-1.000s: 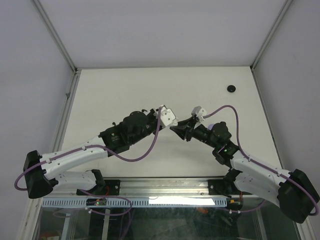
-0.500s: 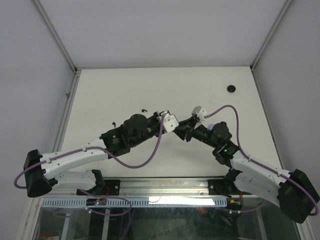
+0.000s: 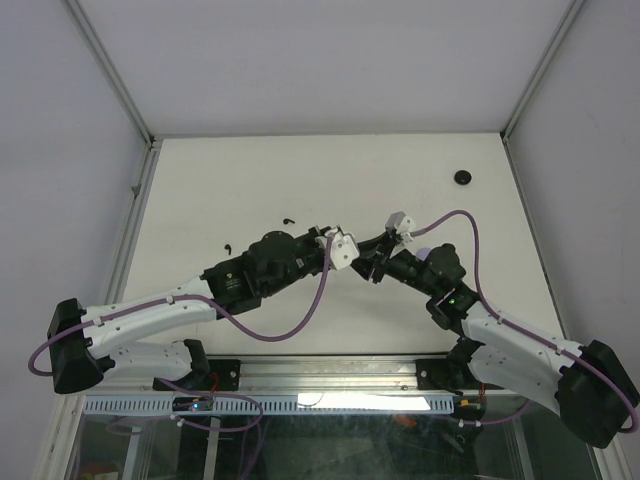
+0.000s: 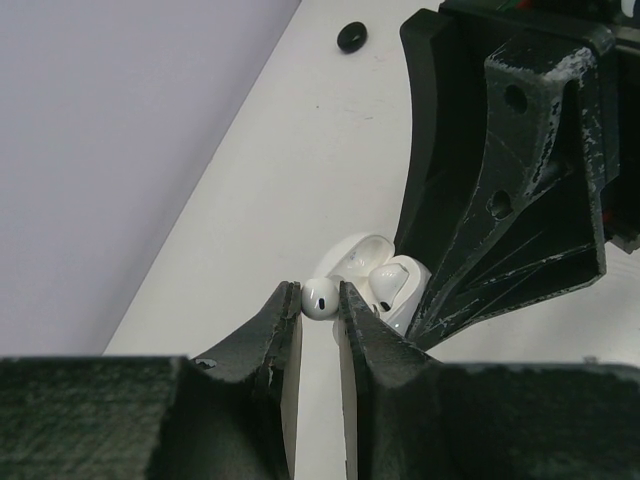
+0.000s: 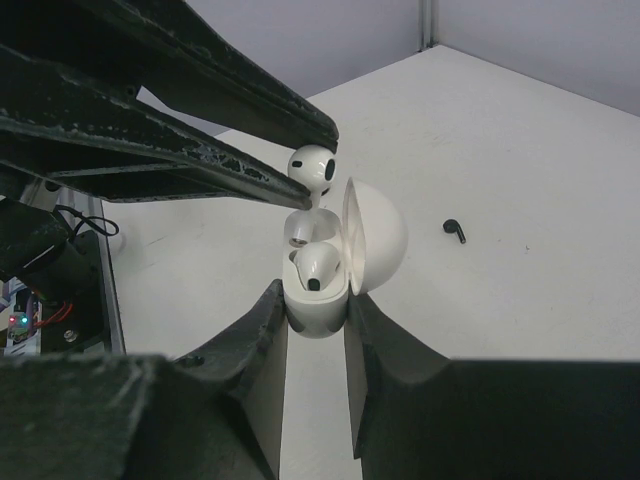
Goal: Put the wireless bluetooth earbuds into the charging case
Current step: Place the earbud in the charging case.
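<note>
My right gripper (image 5: 316, 300) is shut on the white charging case (image 5: 318, 305), held upright with its lid (image 5: 378, 235) open. One white earbud (image 5: 318, 265) sits in the near slot. My left gripper (image 4: 320, 296) is shut on a second white earbud (image 4: 320, 298), which is right over the case's far slot with its stem at the opening (image 5: 312, 165). In the top view the two grippers meet at mid-table, the left (image 3: 350, 258) touching close to the right (image 3: 372, 262). The case also shows in the left wrist view (image 4: 385, 285).
Two black earbuds (image 3: 288, 221) (image 3: 228, 247) lie on the table left of the grippers; one shows in the right wrist view (image 5: 454, 230). A small black puck (image 3: 463, 177) lies at the far right, also in the left wrist view (image 4: 351, 37).
My left gripper has moved right with the white earbud, up to the case in my right gripper. The two black earbuds on the table came into view behind it.
</note>
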Controlling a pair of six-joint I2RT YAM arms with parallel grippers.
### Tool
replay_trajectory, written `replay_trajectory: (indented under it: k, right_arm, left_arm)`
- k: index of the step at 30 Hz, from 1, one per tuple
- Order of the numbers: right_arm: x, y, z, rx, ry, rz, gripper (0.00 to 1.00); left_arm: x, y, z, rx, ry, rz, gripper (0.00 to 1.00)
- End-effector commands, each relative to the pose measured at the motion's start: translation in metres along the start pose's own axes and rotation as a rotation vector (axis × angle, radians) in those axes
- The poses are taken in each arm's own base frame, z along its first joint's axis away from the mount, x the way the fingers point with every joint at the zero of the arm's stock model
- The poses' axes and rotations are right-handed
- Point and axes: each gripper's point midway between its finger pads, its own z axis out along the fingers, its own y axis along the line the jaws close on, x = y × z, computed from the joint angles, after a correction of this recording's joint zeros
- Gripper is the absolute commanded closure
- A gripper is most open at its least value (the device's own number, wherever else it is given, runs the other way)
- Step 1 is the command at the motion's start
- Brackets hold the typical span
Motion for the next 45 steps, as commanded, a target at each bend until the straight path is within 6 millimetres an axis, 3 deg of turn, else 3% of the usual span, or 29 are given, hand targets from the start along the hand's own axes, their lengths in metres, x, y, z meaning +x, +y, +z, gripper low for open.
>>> replay_trajectory:
  k: [1, 22, 45]
  right_arm:
    - [-0.043, 0.011, 0.003, -0.041, -0.126, -0.041, 1.0]
    - [-0.046, 0.012, 0.004, -0.049, -0.132, -0.044, 1.0]
    - [-0.049, 0.01, 0.004, -0.036, -0.135, -0.044, 1.0]
  left_arm:
    - [-0.013, 0.006, -0.005, -0.026, -0.044, 0.021, 0.82]
    - [-0.025, -0.016, -0.004, 0.057, -0.063, 0.051, 0.82]
    - [-0.011, -0.027, -0.008, 0.098, 0.012, -0.043, 0.74]
